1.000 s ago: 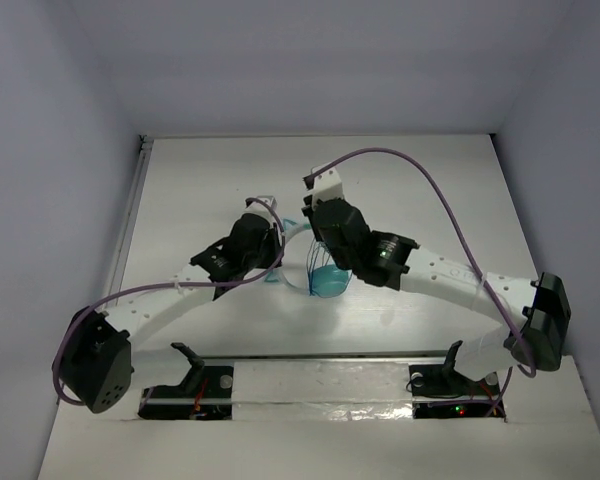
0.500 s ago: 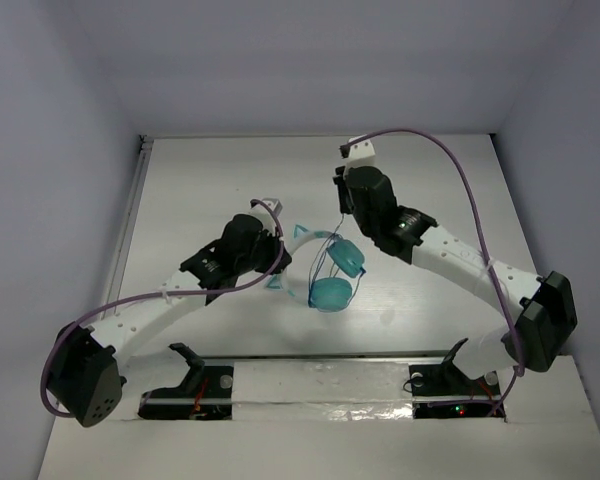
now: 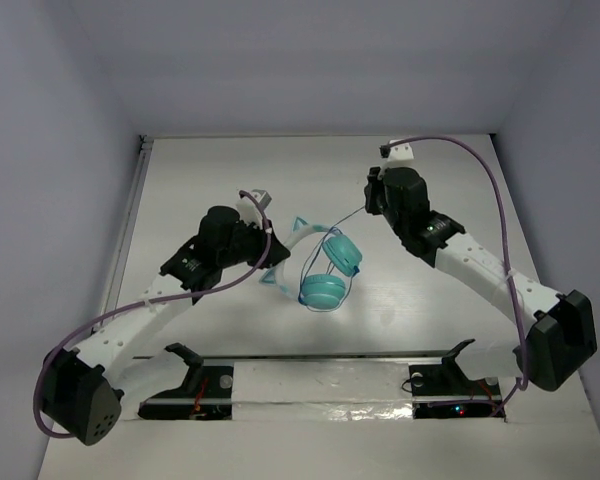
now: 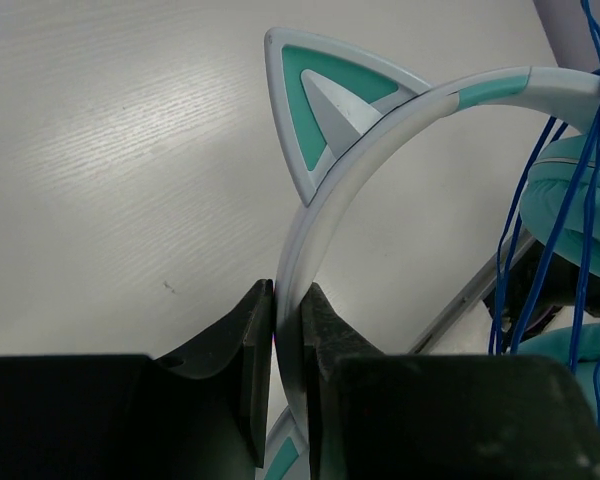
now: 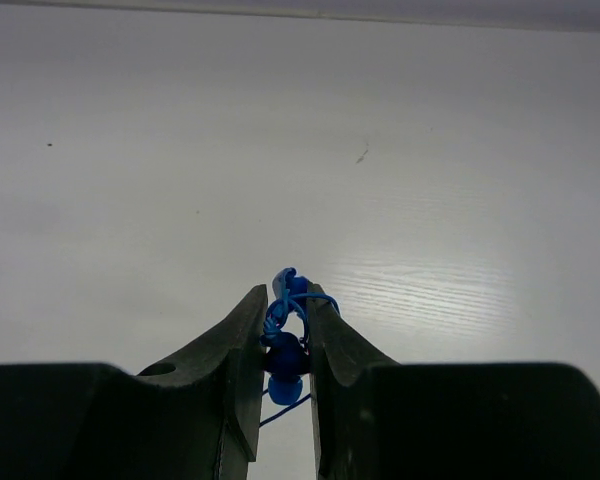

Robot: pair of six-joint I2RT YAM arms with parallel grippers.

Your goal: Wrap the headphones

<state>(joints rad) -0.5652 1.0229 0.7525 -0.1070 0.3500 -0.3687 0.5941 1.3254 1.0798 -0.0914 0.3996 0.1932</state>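
The teal headphones (image 3: 325,272) hang above the table's middle, both earcups close together with dark-blue cord (image 3: 312,262) looped over them. My left gripper (image 3: 273,243) is shut on the pale headband (image 4: 325,200), just below a cat-ear point (image 4: 320,95). In the left wrist view the cord (image 4: 525,270) runs down in several strands past an earcup (image 4: 570,200). My right gripper (image 3: 371,202) is up and right of the headphones, shut on the bunched blue cord end and plug (image 5: 285,352). A taut strand of cord (image 3: 348,220) leads from it to the earcups.
Thick purple robot cables (image 3: 460,150) arc over both arms. A metal rail (image 3: 320,356) runs along the table's near edge, with two black brackets (image 3: 190,360) by the arm bases. White walls close the table at the back and on both sides.
My right gripper has pulled up and to the right with the cord end, away from the earcups. The left arm has shifted slightly left, and the earcups now show unhidden.
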